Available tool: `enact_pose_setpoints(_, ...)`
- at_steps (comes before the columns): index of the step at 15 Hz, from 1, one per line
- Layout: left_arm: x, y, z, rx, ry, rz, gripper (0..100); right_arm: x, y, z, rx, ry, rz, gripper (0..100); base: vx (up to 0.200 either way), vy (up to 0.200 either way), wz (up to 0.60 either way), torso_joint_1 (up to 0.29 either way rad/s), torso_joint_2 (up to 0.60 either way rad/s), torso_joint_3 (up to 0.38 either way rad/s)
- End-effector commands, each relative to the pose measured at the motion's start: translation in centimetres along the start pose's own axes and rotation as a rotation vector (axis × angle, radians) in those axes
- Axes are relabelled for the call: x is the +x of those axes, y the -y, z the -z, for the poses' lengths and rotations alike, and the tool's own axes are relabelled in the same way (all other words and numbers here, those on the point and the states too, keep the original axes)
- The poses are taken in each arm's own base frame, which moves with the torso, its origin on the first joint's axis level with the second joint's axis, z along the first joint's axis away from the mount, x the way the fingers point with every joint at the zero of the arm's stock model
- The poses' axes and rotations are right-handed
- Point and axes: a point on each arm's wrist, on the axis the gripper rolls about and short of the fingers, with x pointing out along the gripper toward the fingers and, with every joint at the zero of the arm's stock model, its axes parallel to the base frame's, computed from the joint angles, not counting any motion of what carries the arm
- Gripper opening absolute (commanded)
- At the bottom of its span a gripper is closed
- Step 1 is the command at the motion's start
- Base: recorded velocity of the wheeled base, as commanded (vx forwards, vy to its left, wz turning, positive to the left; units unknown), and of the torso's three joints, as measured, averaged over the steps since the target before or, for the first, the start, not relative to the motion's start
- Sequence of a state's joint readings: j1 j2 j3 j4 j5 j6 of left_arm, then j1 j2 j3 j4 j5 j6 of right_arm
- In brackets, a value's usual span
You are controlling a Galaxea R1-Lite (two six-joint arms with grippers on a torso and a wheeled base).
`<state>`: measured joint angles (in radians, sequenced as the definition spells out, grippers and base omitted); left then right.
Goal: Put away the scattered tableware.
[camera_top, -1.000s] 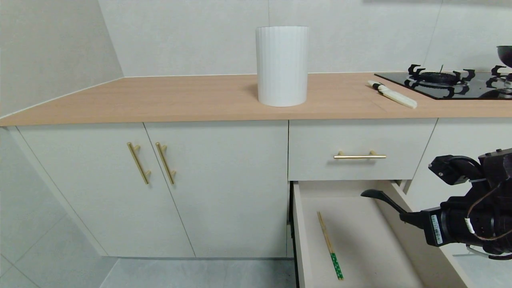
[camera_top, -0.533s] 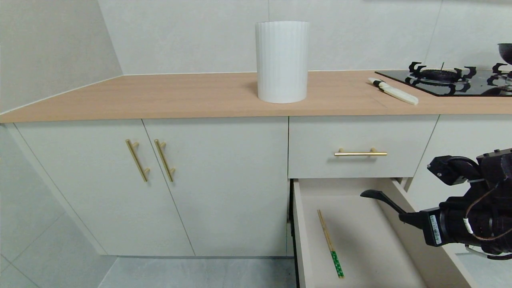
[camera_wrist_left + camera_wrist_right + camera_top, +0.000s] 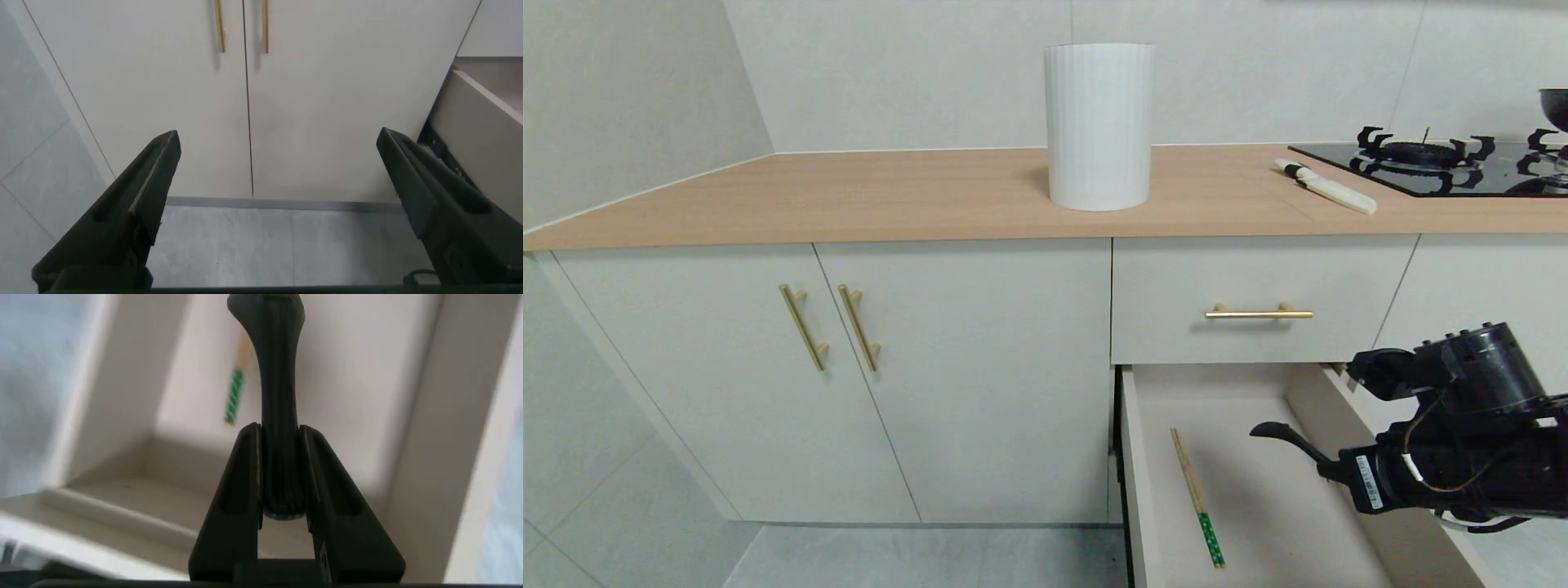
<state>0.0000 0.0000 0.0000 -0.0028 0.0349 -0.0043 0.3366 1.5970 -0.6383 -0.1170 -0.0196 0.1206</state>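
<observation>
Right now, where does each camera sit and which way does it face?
Head view: on the head, facing forward and down at the open pale drawer; right pincer, shut on a slim black utensil, lower right.
Left wrist view: faces pale cabinet doors and grey floor; open left pincer frames it.
Right wrist view: looks along the utensil into the drawer.
Shared: head and right wrist views both show the green-tipped wooden chopsticks.
</observation>
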Motion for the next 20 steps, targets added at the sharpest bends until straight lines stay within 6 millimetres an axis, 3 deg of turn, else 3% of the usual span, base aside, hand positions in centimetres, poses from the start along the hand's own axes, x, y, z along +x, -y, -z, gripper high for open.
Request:
enact_pose_setpoints(1,0.0,0.0,0.0,0.000,0.000,0.000,100,5.0,0.9,1.0,0.028,-0.114,0.033,0,0.000,0.000,0.00,0.000,0.00,0.000)
enact_pose_setpoints(5,0.0,0.0,0.0,0.000,0.000,0.000,100,10.1,0.9,2.0,0.053,-0.100,0.032,0,0.000,0.000,0.00,0.000,0.00,0.000)
enact_pose_setpoints(8,0.0,0.0,0.0,0.000,0.000,0.000,100,14.8,0.6,1.1,0.051,-0.027,0.032,0,0.000,0.000,0.00,0.000,0.00,0.000)
enact_pose_setpoints(9,0.0,0.0,0.0,0.000,0.000,0.000,100,14.9,0.7,1.1,0.051,-0.029,0.032,0,0.000,0.000,0.00,0.000,0.00,0.000)
enact_pose_setpoints(13,0.0,0.0,0.0,0.000,0.000,0.000,100,19.4,0.6,2.5,0.099,-0.026,0.113,0,0.000,0.000,0.00,0.000,0.00,0.000)
enact_pose_setpoints(15,0.0,0.0,0.0,0.000,0.000,0.000,100,20.9,0.7,3.5,0.100,-0.038,0.124,0,0.000,0.000,0.00,0.000,0.00,0.000)
enact_pose_setpoints(20,0.0,0.0,0.0,0.000,0.000,-0.002,100,21.6,0.9,3.9,0.098,-0.044,0.170,0,0.000,0.000,0.00,0.000,0.00,0.000)
